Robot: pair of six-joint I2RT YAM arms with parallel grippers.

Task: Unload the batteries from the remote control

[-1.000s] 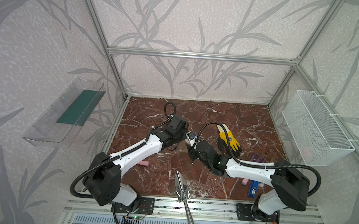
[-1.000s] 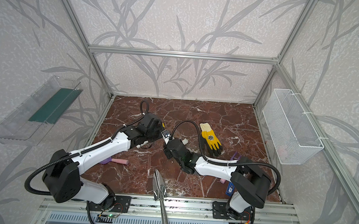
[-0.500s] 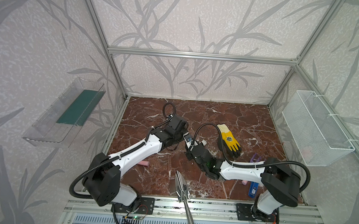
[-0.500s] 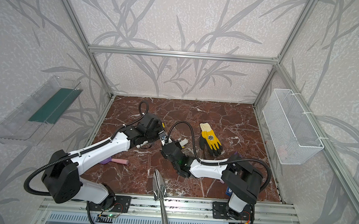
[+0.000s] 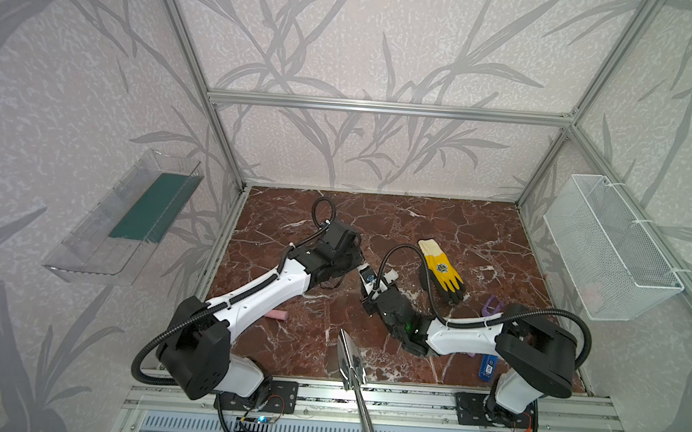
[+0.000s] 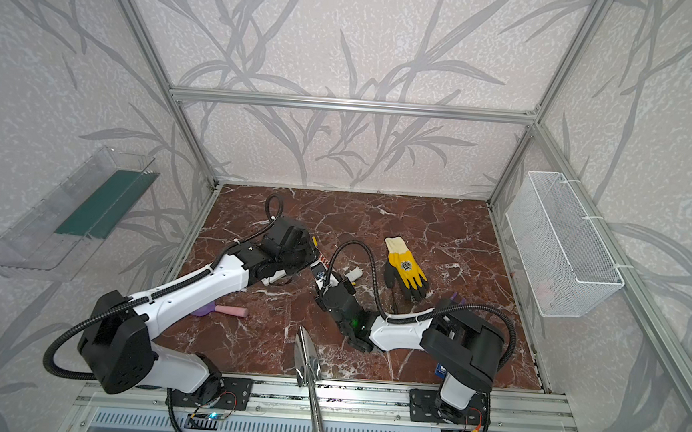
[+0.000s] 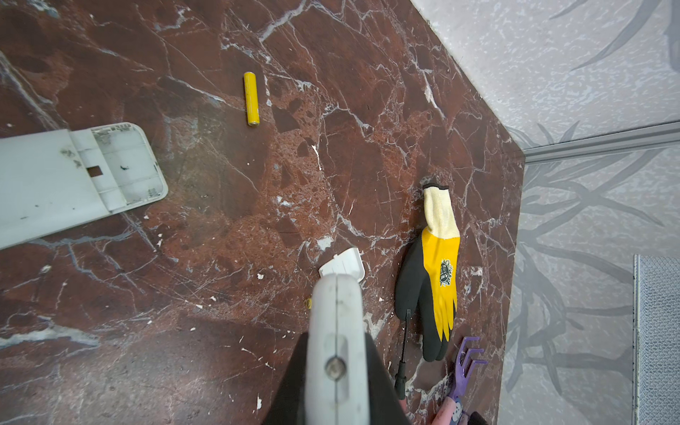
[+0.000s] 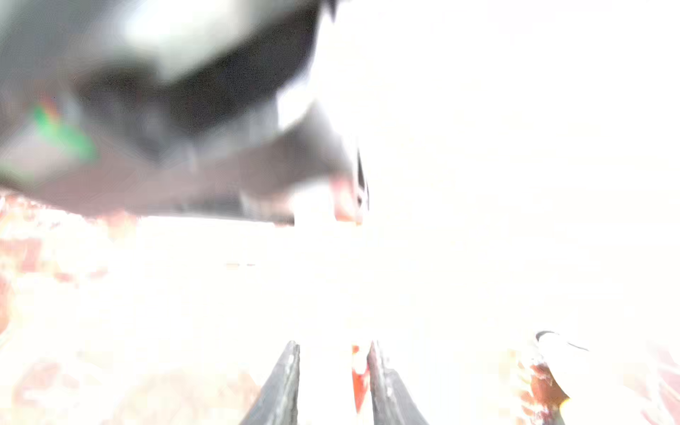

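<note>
left pincer (image 7: 335,338): clenched on white remote (image 7: 336,294); right pincer (image 8: 333,346): too bright, cannot tell if clenched or released; yellow battery (image 7: 251,98): lying on worktop (image 7: 220,220), well apart from held remote

Right wrist view blown out and smeared. Only the two dark fingers (image 8: 283,382) of the right gripper (image 8: 333,347) read, cut by the frame edge; glare fills the gap, grip unclear. Bulk of the left gripper (image 7: 336,340) is out of frame, clamped on a remote (image 7: 336,301) seen edge-on, battery bay out of sight. Behind it a yellow speck (image 7: 310,303): too hidden to call. Cropped: second remote (image 7: 66,184), purple rake (image 7: 467,362). In the top right view the yellow battery (image 7: 251,98) is a small bit beside the left gripper.
</note>
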